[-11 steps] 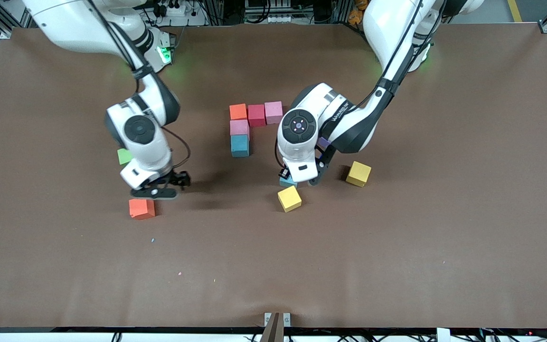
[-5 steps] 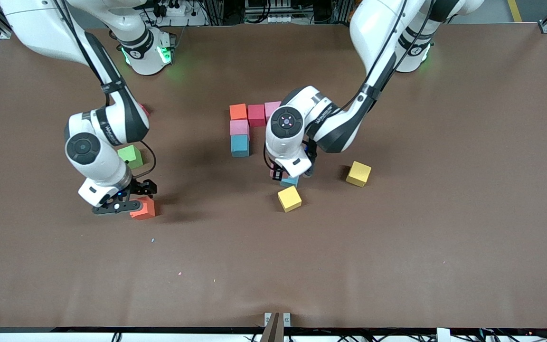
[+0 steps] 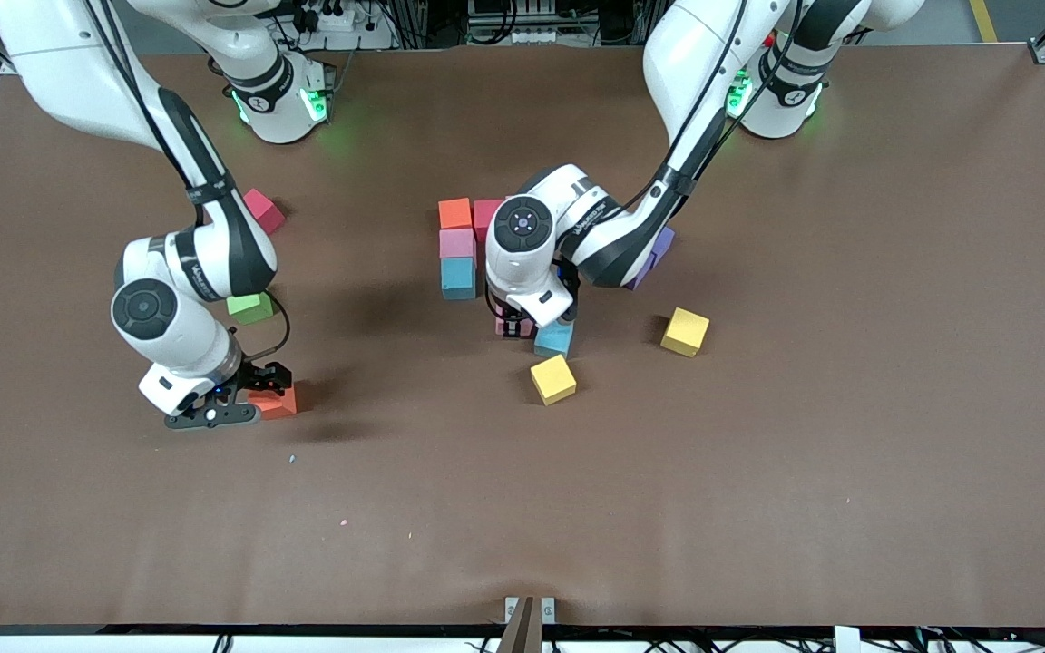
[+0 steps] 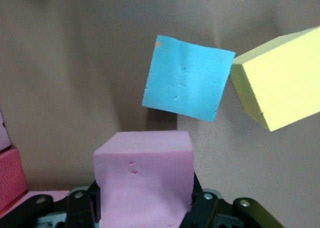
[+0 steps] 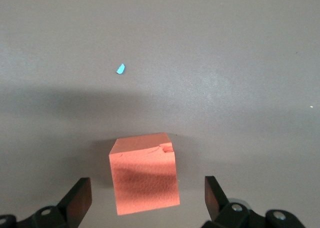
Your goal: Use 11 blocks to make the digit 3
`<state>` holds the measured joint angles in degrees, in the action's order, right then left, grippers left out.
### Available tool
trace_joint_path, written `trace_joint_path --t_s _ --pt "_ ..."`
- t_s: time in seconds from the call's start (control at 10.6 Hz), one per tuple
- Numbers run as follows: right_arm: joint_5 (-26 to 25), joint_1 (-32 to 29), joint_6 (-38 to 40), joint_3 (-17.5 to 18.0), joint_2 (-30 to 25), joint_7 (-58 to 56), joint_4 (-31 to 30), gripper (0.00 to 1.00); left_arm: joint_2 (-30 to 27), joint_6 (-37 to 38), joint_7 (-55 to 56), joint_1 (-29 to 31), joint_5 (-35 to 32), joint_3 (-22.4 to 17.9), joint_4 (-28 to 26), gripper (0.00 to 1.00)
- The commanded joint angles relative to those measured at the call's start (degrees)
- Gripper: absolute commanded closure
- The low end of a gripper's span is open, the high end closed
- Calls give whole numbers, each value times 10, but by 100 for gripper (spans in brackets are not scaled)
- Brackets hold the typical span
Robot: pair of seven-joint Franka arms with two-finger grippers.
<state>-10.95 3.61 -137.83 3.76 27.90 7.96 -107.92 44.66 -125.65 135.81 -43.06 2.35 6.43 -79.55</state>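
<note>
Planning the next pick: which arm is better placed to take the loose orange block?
Right. Its end effector is open above the orange block; the left end effector already holds a pink block.

Pink block [image 4: 143, 178]; blue block [image 4: 187, 84]; yellow block [image 4: 280, 83]; orange block [image 5: 145, 172]; brown table [image 3: 758, 453]

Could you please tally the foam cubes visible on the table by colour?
Orange foam cubes: 2
Blue foam cubes: 2
Yellow foam cubes: 2
Pink foam cubes: 2
Red foam cubes: 2
Green foam cubes: 1
Purple foam cubes: 2
Total: 13 in view; the left arm may hide more.
</note>
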Motion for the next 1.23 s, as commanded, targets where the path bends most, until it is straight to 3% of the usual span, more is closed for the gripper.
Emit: trace_joint_path --t_s 0.0,0.19,1.13 --pt "22 -9 -13 5 17 -26 15 0 0 -2 45 -17 23 -3 -1 100" --pt "51 -6 -21 5 29 -29 15 0 9 -2 48 -26 25 -3 -1 100" --pt "52 -9 -66 -11 45 -107 -4 0 28 -7 57 -55 35 -2 -7 100"
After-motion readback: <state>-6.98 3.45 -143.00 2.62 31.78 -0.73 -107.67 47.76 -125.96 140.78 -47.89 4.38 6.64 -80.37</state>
